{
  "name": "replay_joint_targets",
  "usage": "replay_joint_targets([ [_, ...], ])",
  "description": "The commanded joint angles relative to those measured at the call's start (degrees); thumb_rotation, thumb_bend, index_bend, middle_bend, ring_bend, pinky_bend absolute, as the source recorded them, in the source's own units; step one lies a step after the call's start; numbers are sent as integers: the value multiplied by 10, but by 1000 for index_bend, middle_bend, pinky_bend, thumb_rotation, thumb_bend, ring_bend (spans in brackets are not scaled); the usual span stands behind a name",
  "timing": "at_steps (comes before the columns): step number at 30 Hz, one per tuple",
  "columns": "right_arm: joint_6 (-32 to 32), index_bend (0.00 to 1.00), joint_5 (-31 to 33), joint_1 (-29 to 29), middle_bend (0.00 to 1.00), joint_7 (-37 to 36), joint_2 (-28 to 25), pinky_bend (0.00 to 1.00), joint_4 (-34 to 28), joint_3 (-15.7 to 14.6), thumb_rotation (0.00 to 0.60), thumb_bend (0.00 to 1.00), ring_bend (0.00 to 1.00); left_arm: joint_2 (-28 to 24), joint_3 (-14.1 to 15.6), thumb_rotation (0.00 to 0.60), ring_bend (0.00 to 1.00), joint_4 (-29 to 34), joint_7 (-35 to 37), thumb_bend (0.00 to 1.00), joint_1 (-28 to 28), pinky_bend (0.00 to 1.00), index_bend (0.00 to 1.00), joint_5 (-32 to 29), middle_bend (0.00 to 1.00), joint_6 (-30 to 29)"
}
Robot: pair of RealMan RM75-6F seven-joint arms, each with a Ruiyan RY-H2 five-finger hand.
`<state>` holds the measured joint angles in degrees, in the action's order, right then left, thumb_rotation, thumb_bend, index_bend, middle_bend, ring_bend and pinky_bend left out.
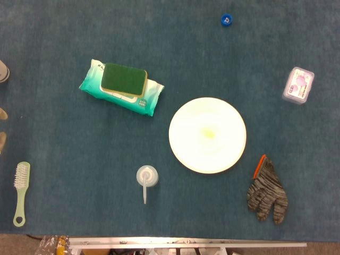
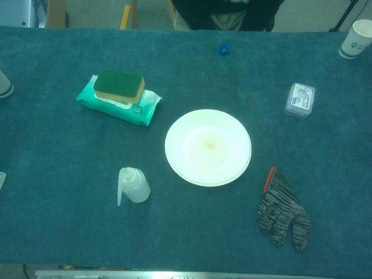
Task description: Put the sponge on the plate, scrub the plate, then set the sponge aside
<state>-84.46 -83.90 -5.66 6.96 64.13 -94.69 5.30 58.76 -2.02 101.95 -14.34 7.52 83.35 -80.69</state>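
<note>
A sponge (image 1: 124,79) (image 2: 118,85), green on top with a yellow base, lies on a teal pack of wet wipes (image 1: 139,101) (image 2: 139,111) at the left of the middle. To its right, a white round plate (image 1: 207,135) (image 2: 208,147) rests on the blue table cloth with a faint yellow smear at its centre. The head view shows two fingertips of a hand at its left edge.
A clear squeeze bottle (image 1: 146,177) (image 2: 133,185) lies in front of the plate's left side. A striped work glove (image 1: 267,192) (image 2: 282,211) lies at front right. There is a brush (image 1: 21,192) at far left, a small plastic box (image 1: 298,85) (image 2: 300,99) at right, a blue cap (image 1: 227,20) (image 2: 224,50) at the back, and a paper cup (image 2: 356,38).
</note>
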Motion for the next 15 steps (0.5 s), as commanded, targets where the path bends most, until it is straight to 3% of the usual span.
replay_joint_targets([
  [1, 1, 538, 0, 1, 432, 0, -1, 498, -1, -1, 600, 327, 355, 0, 0, 600, 277, 0, 1, 322, 1, 296, 404, -1, 389, 3],
  [9, -1, 538, 0, -1, 432, -5, -4, 498, -4, 2, 600, 327, 355, -6, -3, 600, 277, 5, 11, 322, 23, 296, 405, 9, 390, 29],
  [15, 12, 538, 5, -13, 432, -14, -7, 498, -12, 13, 600, 327, 355, -21, -11, 600, 277, 15, 26, 322, 63, 296, 406, 16, 391, 81],
])
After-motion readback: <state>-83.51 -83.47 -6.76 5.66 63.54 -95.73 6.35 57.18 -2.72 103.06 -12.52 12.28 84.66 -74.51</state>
